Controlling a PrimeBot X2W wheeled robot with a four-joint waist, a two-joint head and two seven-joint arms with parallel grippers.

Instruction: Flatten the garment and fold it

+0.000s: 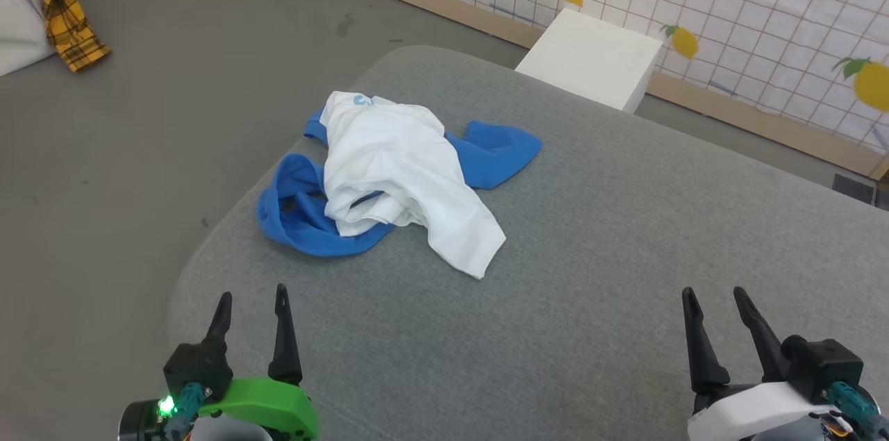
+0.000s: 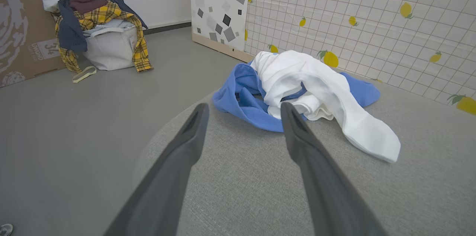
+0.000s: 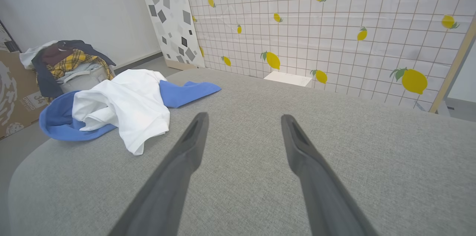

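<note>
We see the crumpled white-and-blue T-shirt (image 1: 396, 170) bunched on the grey padded surface (image 1: 625, 253) toward eleven o'clock, with our left gripper (image 1: 251, 292) at seven and right gripper (image 1: 714, 290) at five both spread wide, holding nothing.

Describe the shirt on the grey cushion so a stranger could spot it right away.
Start at the big grey cushion before the lemon-patterned wall. Near its left edge lies a crumpled T-shirt. Its white body and bright blue sleeves set it apart from the plain white box behind and the yellow plaid shirt on the clothes basket.
</note>
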